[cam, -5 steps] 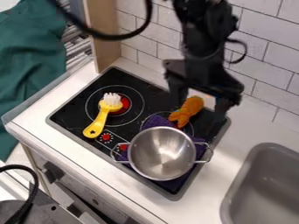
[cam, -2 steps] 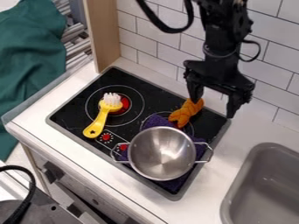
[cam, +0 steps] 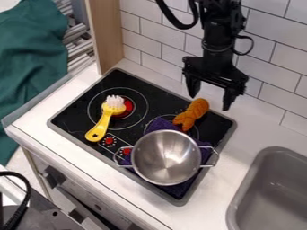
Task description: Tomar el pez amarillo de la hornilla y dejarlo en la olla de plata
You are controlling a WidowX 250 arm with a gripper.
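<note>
A rumpled green cloth hangs at far left, beside a smooth, pale wooden panel. On the glossy black stove, a yellow brush with stiff white bristles and a star-shaped mark in its handle lies across the left burner. Right of it, a folded purple cloth sits under a round, shiny silver pot with two thin loop handles. The yellow fish, a deep orange-yellow and plump, rests behind the pot on the right burner, its bulging, ridged body slanting from a rounded upper end to a narrower, lobed lower end. Above and slightly right of it hangs the black gripper, fingers spread wide, grasping nothing. At far right is a matte gray sink with rounded corners.
</note>
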